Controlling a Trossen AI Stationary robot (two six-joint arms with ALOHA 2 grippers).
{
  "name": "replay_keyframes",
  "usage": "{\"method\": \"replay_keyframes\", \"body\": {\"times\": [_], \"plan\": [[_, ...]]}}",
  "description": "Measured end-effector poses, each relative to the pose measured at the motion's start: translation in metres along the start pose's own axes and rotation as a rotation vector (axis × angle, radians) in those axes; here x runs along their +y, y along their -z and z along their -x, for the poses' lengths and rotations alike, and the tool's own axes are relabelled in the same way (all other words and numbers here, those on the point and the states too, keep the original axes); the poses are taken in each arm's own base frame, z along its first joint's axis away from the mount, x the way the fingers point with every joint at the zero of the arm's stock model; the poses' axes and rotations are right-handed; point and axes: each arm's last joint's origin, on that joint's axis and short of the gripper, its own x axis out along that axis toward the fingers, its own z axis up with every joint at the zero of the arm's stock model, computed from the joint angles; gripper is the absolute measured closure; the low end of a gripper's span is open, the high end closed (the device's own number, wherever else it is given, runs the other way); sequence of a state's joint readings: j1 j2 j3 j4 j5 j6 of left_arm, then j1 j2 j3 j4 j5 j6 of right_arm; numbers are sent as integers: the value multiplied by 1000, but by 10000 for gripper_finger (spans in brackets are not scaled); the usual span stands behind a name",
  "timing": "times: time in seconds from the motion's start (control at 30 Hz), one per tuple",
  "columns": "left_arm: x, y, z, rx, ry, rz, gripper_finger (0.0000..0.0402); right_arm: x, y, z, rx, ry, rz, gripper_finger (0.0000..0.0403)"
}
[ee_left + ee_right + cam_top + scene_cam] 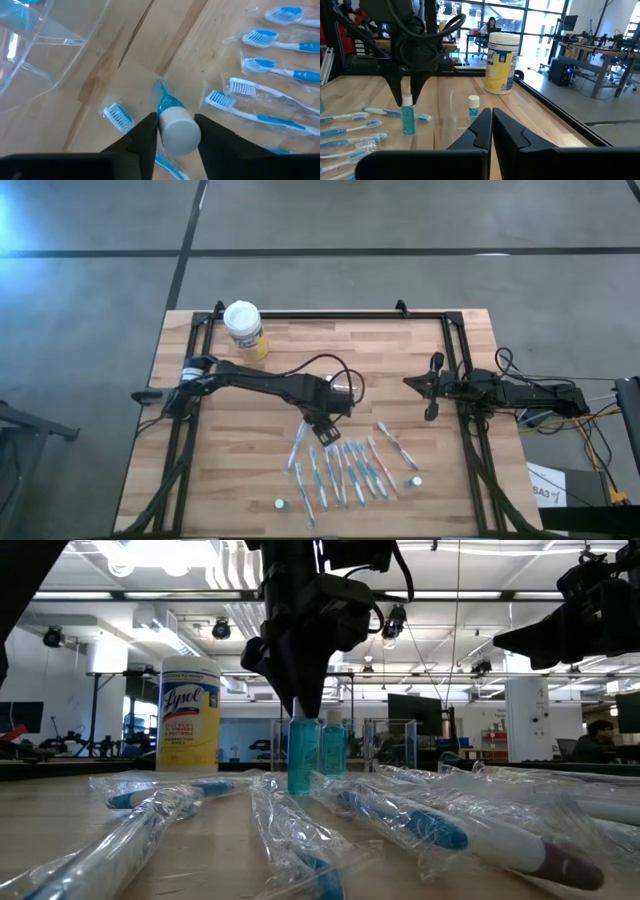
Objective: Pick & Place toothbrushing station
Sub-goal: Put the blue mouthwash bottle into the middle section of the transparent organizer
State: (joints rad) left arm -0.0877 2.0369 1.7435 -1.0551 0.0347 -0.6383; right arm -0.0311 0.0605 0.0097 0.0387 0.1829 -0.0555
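Several wrapped blue, white and pink toothbrushes (345, 470) lie flat in a row on the wooden table. A clear plastic holder (30, 45) stands beside them, with one small teal white-capped bottle (473, 107) in it. My left gripper (322, 425) points down over the brushes' far end and is shut on a second small teal bottle (300, 755). Two tiny white-capped pieces (281, 504) (415, 481) lie near the front edge. My right gripper (491, 125) is shut and empty, hovering at the table's right side (432, 385). My left gripper pinches the teal bottle's white cap (177, 131) between its two fingers (145, 135), coming from above and pointing down. The bottle is upright below the fingers (408, 117). Its base is at table height among the wrapped brushes; whether it rests there I cannot tell.
A yellow canister with a white lid (243, 328) stands at the table's far left. A black frame rail (330, 314) runs along the far edge and down both sides. Bare wood lies between the holder and the right arm.
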Motion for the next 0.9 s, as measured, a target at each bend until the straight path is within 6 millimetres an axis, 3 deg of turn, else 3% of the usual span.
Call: {"method": "replay_keyframes", "body": {"times": [0.13, 0.43, 0.6, 0.9], "plan": [[0, 0, 0, -2, -1, -27, 302, 0, 0, 0, 0, 0, 0, 394], [-4, -1, 5, -13, 11, -114, 302, 0, 0, 0, 0, 0, 0, 394], [-11, 1, 29, -76, 43, -214, 302, 0, 0, 0, 0, 3, 1, 394], [-16, 22, 73, -185, 19, -365, 302, 0, 0, 0, 1, 4, 1, 394]]}}
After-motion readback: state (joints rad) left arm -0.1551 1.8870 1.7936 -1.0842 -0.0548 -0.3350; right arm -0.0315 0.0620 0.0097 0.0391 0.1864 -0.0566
